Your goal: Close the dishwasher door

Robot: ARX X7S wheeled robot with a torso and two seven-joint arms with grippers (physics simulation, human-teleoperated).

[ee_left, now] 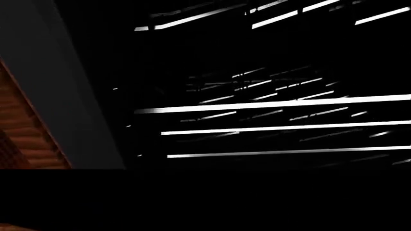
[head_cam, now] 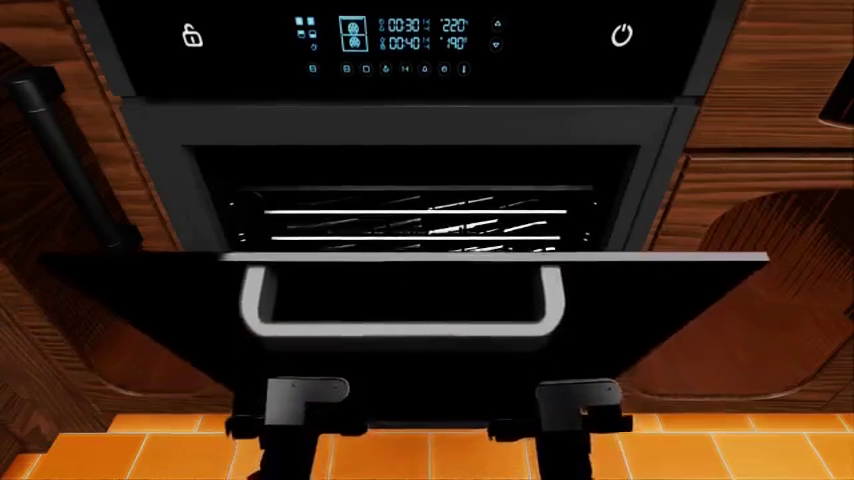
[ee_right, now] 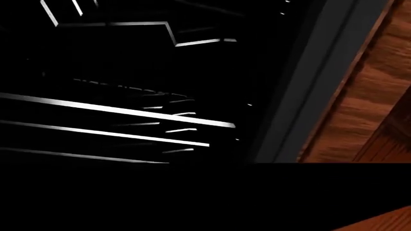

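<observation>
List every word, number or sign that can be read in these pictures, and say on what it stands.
All are on the black control panel above the open dishwasher door, in the head view.
"00:30" and "220": upper display row; digits small, reading uncertain.
"00:40" and "190": lower row, also uncertain.
Open padlock sign.
Power sign.
Small icon row: too small to read.
Wrist views: no text.

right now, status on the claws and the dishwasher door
Both arms low under the dishwasher door; claws out of sight, state unknown. Door part open, tilted out, handle ungrasped. Racks inside, nothing blocking.
</observation>
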